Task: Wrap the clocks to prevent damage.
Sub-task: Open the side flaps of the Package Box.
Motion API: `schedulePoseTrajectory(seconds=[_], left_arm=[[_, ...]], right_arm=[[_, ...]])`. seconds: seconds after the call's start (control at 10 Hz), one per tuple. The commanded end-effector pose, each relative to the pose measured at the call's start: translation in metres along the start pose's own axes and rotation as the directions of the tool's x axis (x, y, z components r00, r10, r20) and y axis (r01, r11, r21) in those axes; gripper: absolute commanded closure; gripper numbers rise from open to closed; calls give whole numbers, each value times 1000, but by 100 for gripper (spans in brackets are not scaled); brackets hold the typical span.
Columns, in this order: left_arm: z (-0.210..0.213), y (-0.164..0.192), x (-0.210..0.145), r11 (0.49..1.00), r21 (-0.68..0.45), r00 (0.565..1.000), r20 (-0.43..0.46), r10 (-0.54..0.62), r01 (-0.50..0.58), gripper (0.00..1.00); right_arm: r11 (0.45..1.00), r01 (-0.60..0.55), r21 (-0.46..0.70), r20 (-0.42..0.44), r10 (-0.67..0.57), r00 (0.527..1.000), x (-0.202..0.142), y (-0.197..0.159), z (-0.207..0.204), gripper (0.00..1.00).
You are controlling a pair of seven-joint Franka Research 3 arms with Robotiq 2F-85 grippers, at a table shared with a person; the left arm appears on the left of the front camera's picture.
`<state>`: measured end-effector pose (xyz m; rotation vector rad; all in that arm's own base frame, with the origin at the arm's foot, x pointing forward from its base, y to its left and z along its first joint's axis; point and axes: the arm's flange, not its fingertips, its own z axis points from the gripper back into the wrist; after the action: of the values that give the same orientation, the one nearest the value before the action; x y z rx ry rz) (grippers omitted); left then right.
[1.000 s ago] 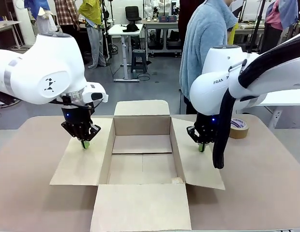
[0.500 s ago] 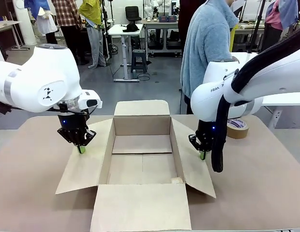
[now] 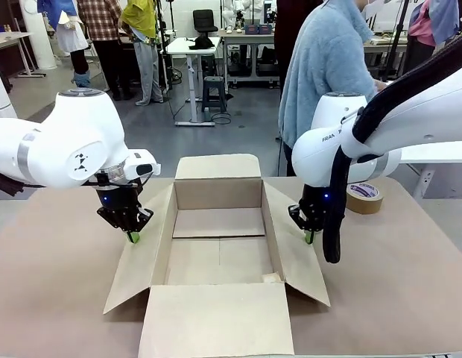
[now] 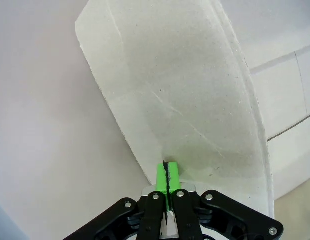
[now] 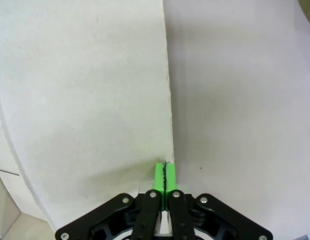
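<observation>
The clocks are out of view. An open cardboard box (image 3: 216, 257) stands mid-table with nothing inside. My left gripper (image 3: 133, 237) is shut, its green tips resting on the box's left flap (image 3: 145, 253) close to the outer edge. The left wrist view shows the closed pads of that gripper (image 4: 166, 169) against the slanted flap (image 4: 185, 90). On the other side my right gripper (image 3: 309, 239) is shut too, touching the right flap (image 3: 294, 253). In the right wrist view the gripper (image 5: 165, 169) meets the edge of the flap (image 5: 95, 90).
A roll of brown tape (image 3: 364, 197) lies at the table's back right. A person in a light blue fleece (image 3: 324, 67) stands behind the box. The front flap (image 3: 216, 321) lies flat toward me, and the back flap (image 3: 218, 165) stands up.
Both side flaps have gone from nearly flat to slanted downward. Both grippers have sunk a little and stay shut against the flaps.
</observation>
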<state>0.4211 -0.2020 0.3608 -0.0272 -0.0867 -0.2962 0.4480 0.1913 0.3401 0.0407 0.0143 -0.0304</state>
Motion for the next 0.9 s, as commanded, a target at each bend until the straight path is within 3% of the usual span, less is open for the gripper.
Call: schedulePoseTrajectory(seconds=[0.0,0.1,0.2,0.8], left_arm=[[-3,0,1,1000,-26,1000,7,-6,6,100],[-1,-2,2,998,-42,999,35,-36,37,100],[-2,0,0,1000,-3,1000,-3,-1,1,100],[-2,0,0,1000,-3,1000,-3,-1,1,100]], right_arm=[[1000,1,9,25,-1,1000,3,3,-2,99],[1000,0,0,0,0,1000,0,0,0,99],[1000,0,0,0,0,1000,0,0,0,99],[1000,0,0,0,0,1000,0,0,0,99]])
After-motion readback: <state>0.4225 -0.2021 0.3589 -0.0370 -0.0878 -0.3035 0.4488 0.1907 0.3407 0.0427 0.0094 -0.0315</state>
